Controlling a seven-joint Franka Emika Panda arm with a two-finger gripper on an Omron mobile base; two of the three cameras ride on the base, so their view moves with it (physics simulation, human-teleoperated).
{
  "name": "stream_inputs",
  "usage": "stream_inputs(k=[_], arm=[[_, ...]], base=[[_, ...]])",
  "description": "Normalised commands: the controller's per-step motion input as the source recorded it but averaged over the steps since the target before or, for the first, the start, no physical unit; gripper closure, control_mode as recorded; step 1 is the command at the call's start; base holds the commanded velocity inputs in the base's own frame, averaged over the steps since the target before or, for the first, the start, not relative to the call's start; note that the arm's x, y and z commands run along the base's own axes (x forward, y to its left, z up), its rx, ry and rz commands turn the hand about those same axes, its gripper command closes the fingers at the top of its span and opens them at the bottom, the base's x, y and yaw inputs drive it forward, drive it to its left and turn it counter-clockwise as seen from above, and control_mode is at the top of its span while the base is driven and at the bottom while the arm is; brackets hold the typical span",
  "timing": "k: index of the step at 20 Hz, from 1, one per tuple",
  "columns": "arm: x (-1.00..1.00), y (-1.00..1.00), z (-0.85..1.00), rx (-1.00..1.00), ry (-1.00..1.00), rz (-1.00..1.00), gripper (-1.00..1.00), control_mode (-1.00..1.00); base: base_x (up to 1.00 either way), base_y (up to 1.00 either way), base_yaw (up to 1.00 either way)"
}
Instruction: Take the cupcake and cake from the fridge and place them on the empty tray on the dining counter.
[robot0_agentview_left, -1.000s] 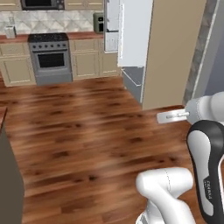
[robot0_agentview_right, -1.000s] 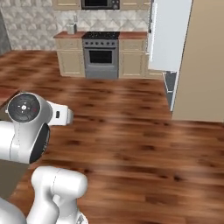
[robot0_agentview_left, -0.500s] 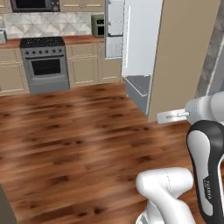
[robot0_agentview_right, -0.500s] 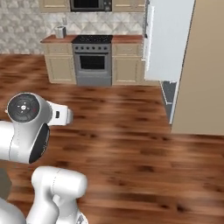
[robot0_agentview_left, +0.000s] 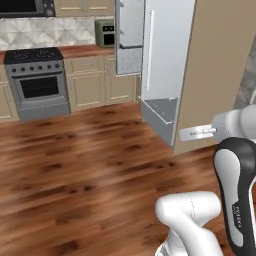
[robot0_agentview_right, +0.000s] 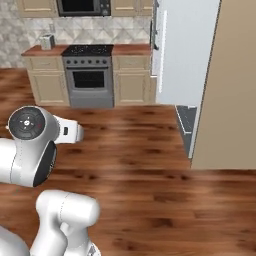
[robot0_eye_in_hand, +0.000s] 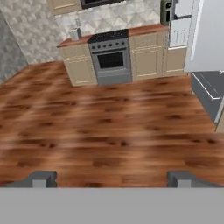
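The fridge (robot0_agentview_left: 167, 65) is seen far ahead on the right, one door swung open beside a tall beige panel (robot0_agentview_left: 220, 75), with the lower drawers shut. The gripper (robot0_eye_in_hand: 111, 178) is held spread wide, with nothing between its fingertips (robot0_eye_in_hand: 41, 178), over bare wooden floor (robot0_eye_in_hand: 109, 127). The cupcake and cake cannot be made out; they are presumably on the shelves inside. The approach to the fridge appears to be the step in hand. It is best done if the base is squared to the open compartment, the door is cleared, and the jaws are kept wide. The stove (robot0_agentview_right: 90, 75) stands far left.
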Motion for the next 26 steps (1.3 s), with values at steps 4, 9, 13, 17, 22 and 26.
stream_inputs(k=[4, 9, 13, 17, 22, 26], arm=[[0.0, 0.0, 0.0, 0.0, 0.0, 0.0, -1.0, 1.0], [0.0, 0.0, 0.0, 0.0, 0.0, 0.0, -1.0, 1.0], [0.0, 0.0, 0.0, 0.0, 0.0, 0.0, -1.0, 1.0], [0.0, 0.0, 0.0, 0.0, 0.0, 0.0, -1.0, 1.0], [0.0, 0.0, 0.0, 0.0, 0.0, 0.0, -1.0, 1.0], [0.0, 0.0, 0.0, 0.0, 0.0, 0.0, -1.0, 1.0]], base=[[1.0, 0.49, -0.2], [1.0, 0.68, -0.2], [1.0, 0.77, -0.29], [1.0, 0.74, -0.35], [1.0, 0.83, -0.43], [1.0, 0.89, -0.48]])
